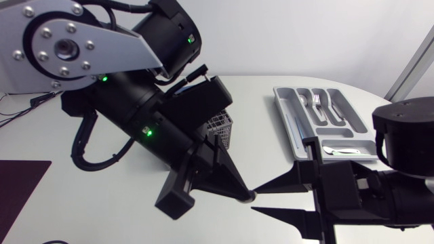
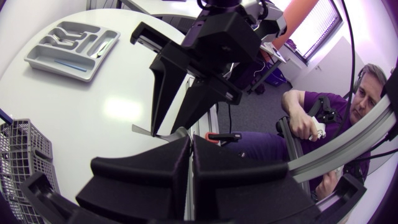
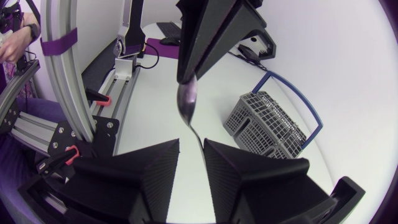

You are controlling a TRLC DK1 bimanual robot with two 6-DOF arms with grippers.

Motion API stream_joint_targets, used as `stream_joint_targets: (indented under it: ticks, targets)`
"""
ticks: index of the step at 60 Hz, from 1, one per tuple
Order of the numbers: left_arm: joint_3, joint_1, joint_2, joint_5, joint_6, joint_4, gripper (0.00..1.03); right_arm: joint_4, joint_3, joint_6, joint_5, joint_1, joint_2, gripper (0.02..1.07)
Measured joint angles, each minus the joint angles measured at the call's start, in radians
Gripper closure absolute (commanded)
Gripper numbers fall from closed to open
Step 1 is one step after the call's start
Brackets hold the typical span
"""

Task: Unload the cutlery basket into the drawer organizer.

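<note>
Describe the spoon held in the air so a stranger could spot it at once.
Find the grey cutlery basket on the white table; beside it the left gripper meets the right gripper. The spoon is pinched by its bowl in the left gripper's tips, its thin handle running between the right gripper's open fingers. Unlike the pieces lying in the drawer organizer, it is off the table.

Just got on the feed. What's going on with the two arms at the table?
It looks like a handover between the arms. The left gripper is shut on a spoon at its bowl end and holds it above the table. The spoon's handle points down between the fingers of the right gripper, which is open and has not closed on it. The cutlery basket stands beyond the spoon. The drawer organizer holds a few pieces.
</note>
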Motion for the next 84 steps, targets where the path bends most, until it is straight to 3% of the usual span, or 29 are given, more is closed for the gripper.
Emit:
stream_joint_targets:
  ticks: [13,21,33,35,42,45,49,54,64,77,84]
  targets:
    - [0.0,-0.002,0.0,0.002,0.0,-0.002,0.98,0.001,0.0,0.0,0.014,0.0,0.0,0.89]
    - [0.0,-0.006,0.0,0.003,0.0,-0.002,0.98,0.005,0.0,0.0,0.014,0.0,0.001,1.0]
    - [0.001,-0.005,0.0,0.01,0.0,-0.009,0.96,0.007,0.0,-0.001,0.022,0.016,0.001,1.01]
    - [0.002,-0.005,0.0,0.01,0.0,-0.009,0.86,0.007,0.0,0.0,0.023,0.021,0.001,1.01]
    - [0.018,0.01,0.0,0.01,0.0,-0.008,0.29,-0.004,0.0,0.0,0.023,0.029,0.001,1.01]
    - [0.029,0.021,0.0,0.01,0.0,-0.008,0.16,-0.009,0.0,0.0,0.03,0.028,0.001,1.01]
    - [0.046,0.041,0.0,0.01,-0.002,-0.003,0.06,-0.018,0.0,-0.001,0.033,0.025,0.001,1.01]
    - [0.056,0.082,0.0,0.006,-0.023,0.053,0.05,-0.035,0.0,-0.018,0.033,-0.014,0.0,1.01]
    - [0.055,0.148,-0.002,-0.12,-0.119,0.179,0.05,-0.069,-0.004,-0.124,0.027,-0.185,-0.022,1.01]
    - [0.003,0.195,-0.021,-0.263,-0.19,0.234,0.05,-0.066,-0.026,-0.308,-0.058,-0.492,-0.018,1.01]
    - [-0.032,0.219,-0.027,-0.3,-0.203,0.245,0.05,0.003,-0.038,-0.401,-0.085,-0.653,0.026,1.01]
